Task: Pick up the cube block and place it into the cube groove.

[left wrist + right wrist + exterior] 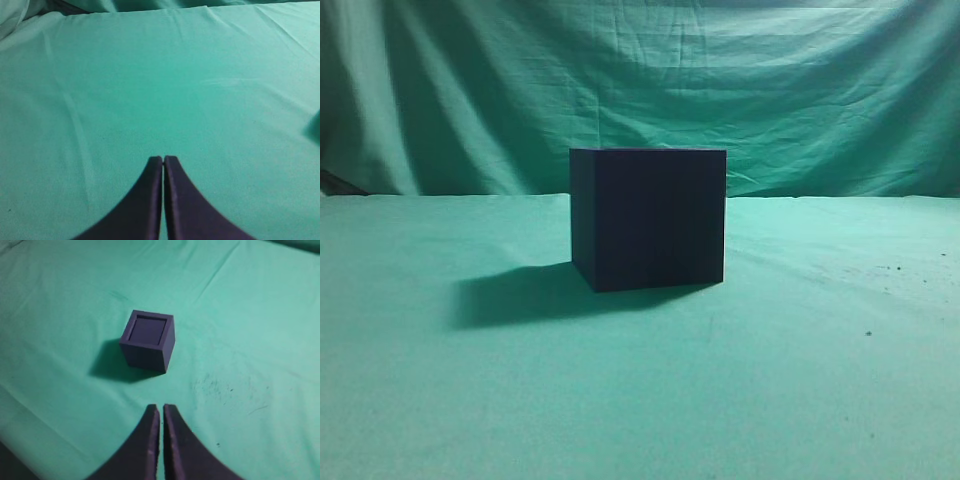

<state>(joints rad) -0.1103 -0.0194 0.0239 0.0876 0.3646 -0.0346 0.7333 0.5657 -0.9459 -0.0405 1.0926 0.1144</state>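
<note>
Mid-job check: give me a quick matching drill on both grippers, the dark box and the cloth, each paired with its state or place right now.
Things:
1. left gripper
2. right gripper
3. dark box
4. cloth

States or places:
A. stands upright and casts a shadow to the left in the exterior view
B. shut, with cloth alone straight ahead of it
C. shut, with the box ahead of it, apart from the fingertips
D. green, with small dark specks

Pairs: 1-B, 2-C, 3-A, 4-D
</note>
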